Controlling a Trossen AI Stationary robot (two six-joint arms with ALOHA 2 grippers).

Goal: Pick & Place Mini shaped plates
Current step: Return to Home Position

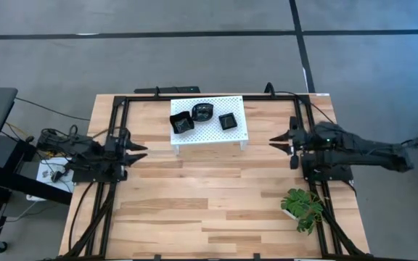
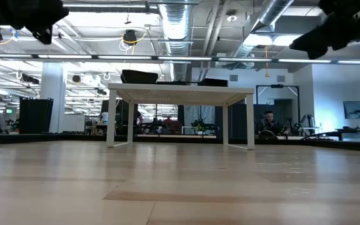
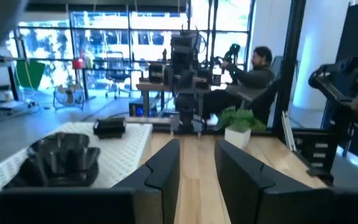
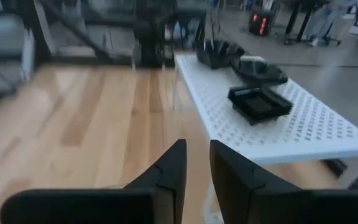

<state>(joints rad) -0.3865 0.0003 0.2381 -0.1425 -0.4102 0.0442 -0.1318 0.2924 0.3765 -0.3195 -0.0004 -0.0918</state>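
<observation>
The left tool [image 1: 142, 151] and right tool [image 1: 273, 141], narrowly spread, flank glossy black mini shaped plates [image 1: 204, 112] on a perforated white rack [image 1: 209, 134].

Left gripper [image 1: 142, 151] and right gripper [image 1: 273, 139] raised, facing inward, fingers narrowly parted

White perforated rack [image 1: 206, 135] and leafy plant [image 1: 301, 205] on wooden table [image 1: 194, 190].

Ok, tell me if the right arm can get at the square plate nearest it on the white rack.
Probably yes. The right arm waits beside the white rack, jaws pointing toward it, higher than its top. Nothing stands between, and the square plate sits uncovered at that end.
</observation>
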